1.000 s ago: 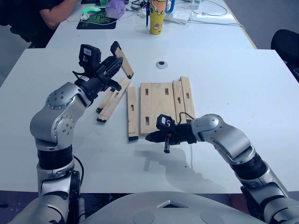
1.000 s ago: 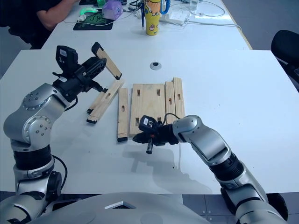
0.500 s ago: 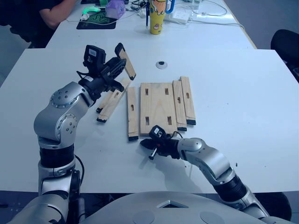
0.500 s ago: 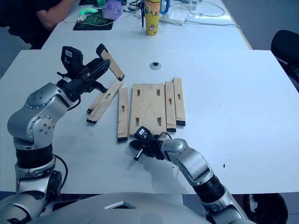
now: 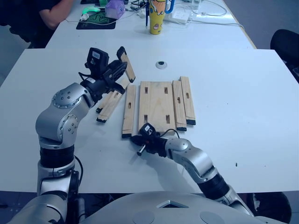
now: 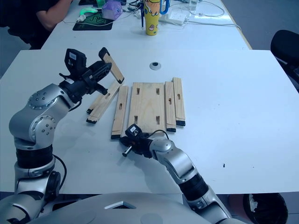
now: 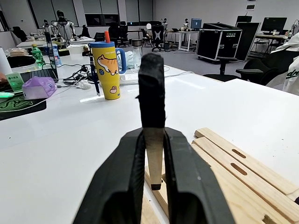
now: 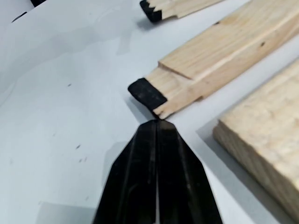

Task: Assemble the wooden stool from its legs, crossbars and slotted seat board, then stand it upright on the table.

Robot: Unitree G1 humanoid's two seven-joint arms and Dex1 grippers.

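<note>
The stool is not built yet. The job looks like it is near the start, with the pieces being made ready. The flat pale wooden seat board with four slots [image 5: 156, 105] lies in the middle of the white desk [image 5: 233, 93]. The left claw [image 5: 117, 72] pinches a short pale wooden leg with a black tip [image 5: 125, 63] and holds it up in the air, over the far left of the pieces. The right claw [image 8: 158, 128] is pressed together with nothing in it. Its tip touches the black near end of a long pale wooden bar with one slot [image 5: 128, 109]. That bar lies just beside the board's left edge, a bit slanted.

I think the next move needs a soft push to set the bar straight. Then the held leg has to find its slot.

Two more slotted wooden bars [image 5: 179, 105] lie just beside the board's right edge. Two thin wooden sticks [image 5: 111, 100] lie under the left claw and could get bumped. A small round black disc [image 5: 161, 64] and a tall yellow mug [image 5: 157, 18] sit farther back, out of the way.
</note>
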